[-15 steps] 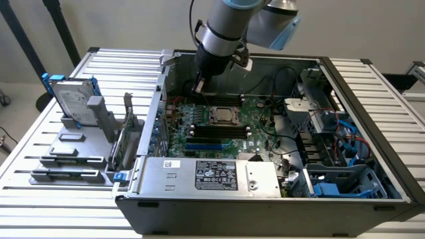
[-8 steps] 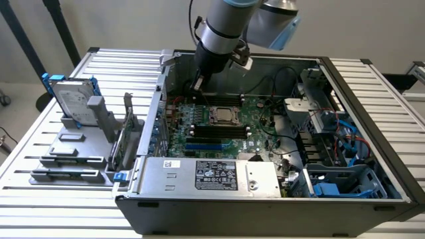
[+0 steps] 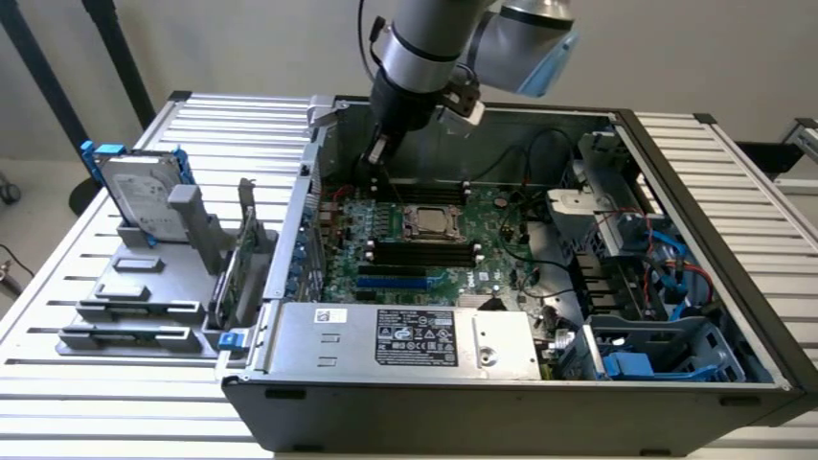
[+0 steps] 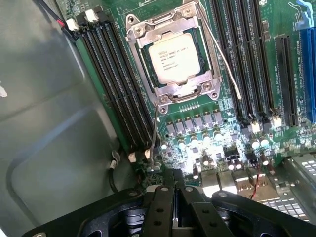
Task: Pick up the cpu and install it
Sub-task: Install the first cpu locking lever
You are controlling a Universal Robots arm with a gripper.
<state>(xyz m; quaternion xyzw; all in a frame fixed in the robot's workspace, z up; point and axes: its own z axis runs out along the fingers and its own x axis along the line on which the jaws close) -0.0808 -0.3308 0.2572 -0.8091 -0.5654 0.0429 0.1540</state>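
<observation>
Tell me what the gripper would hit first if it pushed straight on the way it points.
Most likely the circuit board, at the cluster of small round parts beside the socket, short of the cpu itself. The shut gripper points down there, though depth is hard to judge.

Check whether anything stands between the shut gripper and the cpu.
Nothing visible stands in the gap between the gripper and the cpu. The cpu lies in its motherboard socket, and the metal socket frame borders its edges, leaving its top face bare.
</observation>
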